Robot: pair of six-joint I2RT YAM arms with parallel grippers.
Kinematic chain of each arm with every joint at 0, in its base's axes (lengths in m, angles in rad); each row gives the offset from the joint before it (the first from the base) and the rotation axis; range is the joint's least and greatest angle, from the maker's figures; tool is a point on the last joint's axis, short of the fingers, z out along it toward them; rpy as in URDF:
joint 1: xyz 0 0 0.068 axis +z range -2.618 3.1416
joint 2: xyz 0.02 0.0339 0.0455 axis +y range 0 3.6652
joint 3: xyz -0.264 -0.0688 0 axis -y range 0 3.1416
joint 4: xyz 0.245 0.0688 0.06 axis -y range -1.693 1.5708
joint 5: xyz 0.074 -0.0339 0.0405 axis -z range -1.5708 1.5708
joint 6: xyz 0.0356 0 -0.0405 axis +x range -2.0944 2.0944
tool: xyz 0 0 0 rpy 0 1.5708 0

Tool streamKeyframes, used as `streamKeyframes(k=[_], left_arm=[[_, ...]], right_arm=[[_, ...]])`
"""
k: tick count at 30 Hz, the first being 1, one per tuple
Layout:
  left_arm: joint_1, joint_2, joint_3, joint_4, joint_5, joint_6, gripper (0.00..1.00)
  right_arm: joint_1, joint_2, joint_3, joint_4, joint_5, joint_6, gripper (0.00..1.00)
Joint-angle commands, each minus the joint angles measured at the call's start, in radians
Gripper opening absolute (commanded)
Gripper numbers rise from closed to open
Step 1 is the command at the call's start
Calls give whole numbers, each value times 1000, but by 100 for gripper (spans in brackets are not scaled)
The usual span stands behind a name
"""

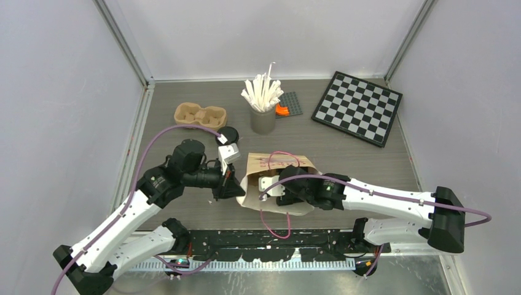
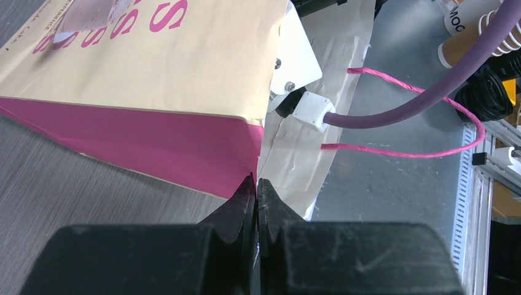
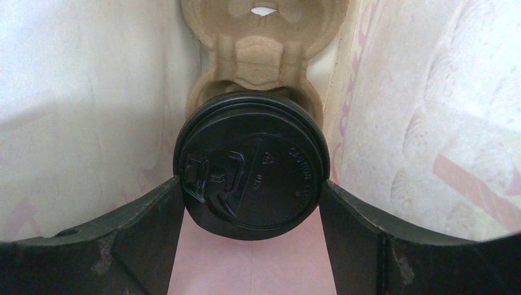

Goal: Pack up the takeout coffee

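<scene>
A tan and pink paper bag (image 1: 289,165) stands upright mid-table, mouth up. My right gripper (image 1: 270,185) reaches inside it. There a takeout coffee cup with a black lid (image 3: 252,172) sits in the near pocket of a tan pulp tray (image 3: 261,55), and my right gripper (image 3: 250,184) is shut on it, fingers against both sides of the lid. My left gripper (image 1: 232,184) is shut on the bag's left rim, where the pink side panel (image 2: 153,147) meets the fingertips (image 2: 249,187). A second lidded cup (image 1: 228,135) stands on the table behind the left wrist.
Another pulp tray (image 1: 199,115) sits at the back left. A grey cup of white sticks (image 1: 263,117) stands behind the bag, next to a grey plate with an orange piece (image 1: 287,107). A checkerboard (image 1: 357,107) lies back right. One of the bag's pink string handles (image 2: 418,123) hangs toward the near edge, the other stands up at the back rim.
</scene>
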Motion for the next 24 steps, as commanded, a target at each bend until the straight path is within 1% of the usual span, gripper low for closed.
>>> streamKeyframes(k=[1, 5, 15, 24], left_arm=[[-3, 4, 48, -12, 33, 27, 5], [-3, 20, 64, -26, 35, 37, 5], [-4, 38, 79, -31, 36, 44, 6], [-4, 60, 99, -45, 28, 57, 6]], right_arm=[[-23, 15, -28, -16, 39, 16, 76], [-42, 19, -25, -17, 28, 28, 79], [-70, 36, -33, -18, 15, 37, 78], [-91, 5, -52, -42, 24, 43, 78]])
